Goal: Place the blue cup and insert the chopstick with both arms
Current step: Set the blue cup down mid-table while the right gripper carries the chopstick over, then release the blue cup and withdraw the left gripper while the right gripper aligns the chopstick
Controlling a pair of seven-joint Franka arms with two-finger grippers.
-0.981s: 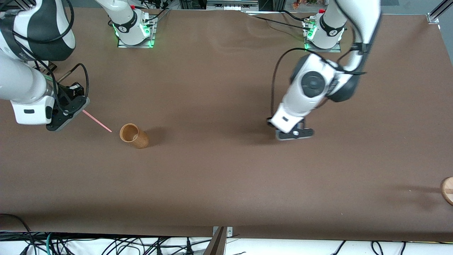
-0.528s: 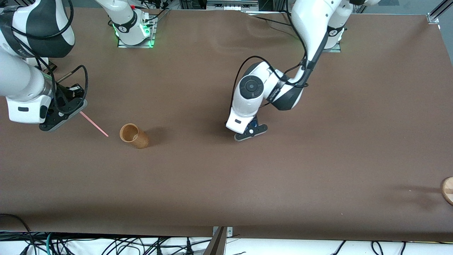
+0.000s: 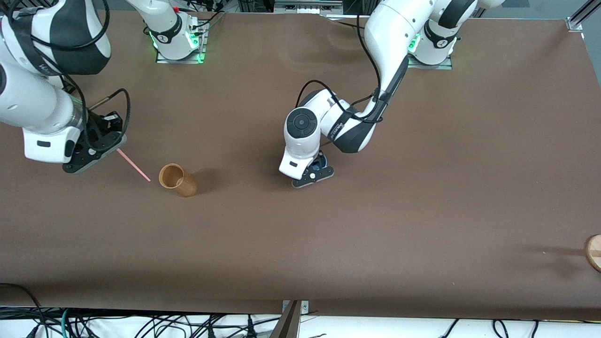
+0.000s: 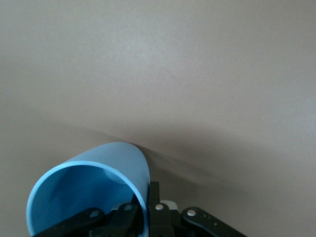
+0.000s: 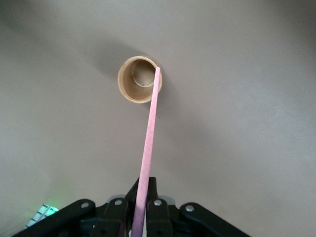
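My left gripper [image 3: 313,174] is shut on the wall of the blue cup [image 4: 91,190], one finger inside the rim and one outside, low over the middle of the table. In the front view only a sliver of the blue cup [image 3: 320,164] shows under the left wrist. My right gripper [image 3: 96,149] is shut on the pink chopstick [image 3: 134,166], which slants down toward the front camera, up in the air at the right arm's end. In the right wrist view the chopstick [image 5: 149,143] runs out from the shut fingers [image 5: 143,207], and its tip lines up with the brown cup's rim.
An orange-brown wooden-looking cup [image 3: 177,179] stands on the brown table [image 3: 375,234] just past the chopstick's tip; it also shows in the right wrist view [image 5: 139,79]. A round wooden object [image 3: 594,252] sits at the table's edge at the left arm's end.
The left arm has swung with the blue cup from the left arm's end to the table's middle. The right gripper with the chopstick shifted slightly toward the brown cup.
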